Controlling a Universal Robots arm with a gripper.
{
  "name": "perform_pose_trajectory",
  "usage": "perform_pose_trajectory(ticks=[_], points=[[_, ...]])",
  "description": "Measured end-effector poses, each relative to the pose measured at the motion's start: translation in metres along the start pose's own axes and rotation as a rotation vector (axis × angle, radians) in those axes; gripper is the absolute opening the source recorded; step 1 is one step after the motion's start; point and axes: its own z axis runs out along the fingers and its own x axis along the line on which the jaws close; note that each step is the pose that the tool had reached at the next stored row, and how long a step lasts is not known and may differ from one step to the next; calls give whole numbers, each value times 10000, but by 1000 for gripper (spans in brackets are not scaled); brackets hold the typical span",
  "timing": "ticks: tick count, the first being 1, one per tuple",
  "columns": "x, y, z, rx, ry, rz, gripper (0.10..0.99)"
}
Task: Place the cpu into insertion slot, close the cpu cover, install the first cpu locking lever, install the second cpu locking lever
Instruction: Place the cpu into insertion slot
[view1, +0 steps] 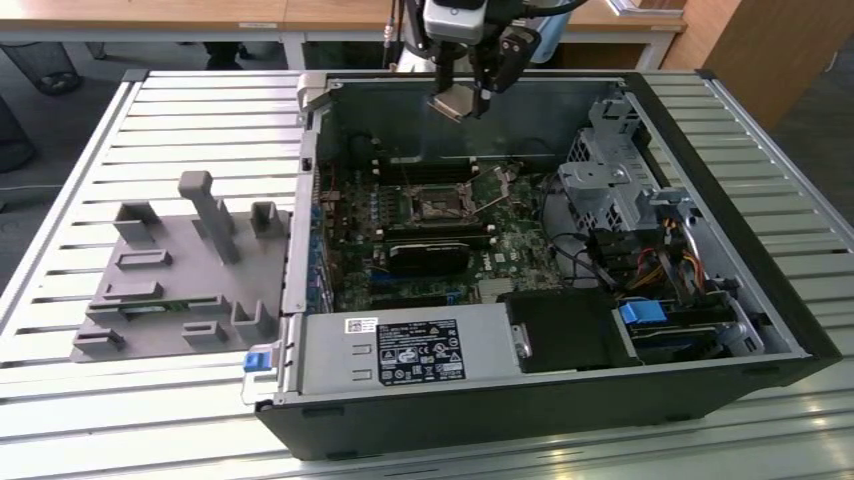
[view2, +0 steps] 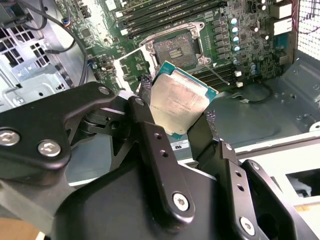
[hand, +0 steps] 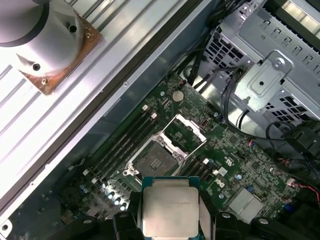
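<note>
My gripper hangs above the far wall of the open computer case, shut on the cpu, a flat silver-grey square chip with a green edge. In both wrist views the cpu sits clamped between the two black fingers, tilted and well above the board. The insertion slot is a dark square recess in a silver frame on the green motherboard, bare inside. The cpu cover stands swung open beside the slot.
A black heatsink block lies just in front of the slot, and long black memory slots run beside it. A metal drive cage with cables fills the exterior view's right of the case. A grey fixture stands on the slatted table.
</note>
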Motion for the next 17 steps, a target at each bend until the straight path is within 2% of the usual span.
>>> perform_pose_trajectory(ticks=[17], points=[[0,-1,6,-23,-110,1249,541]])
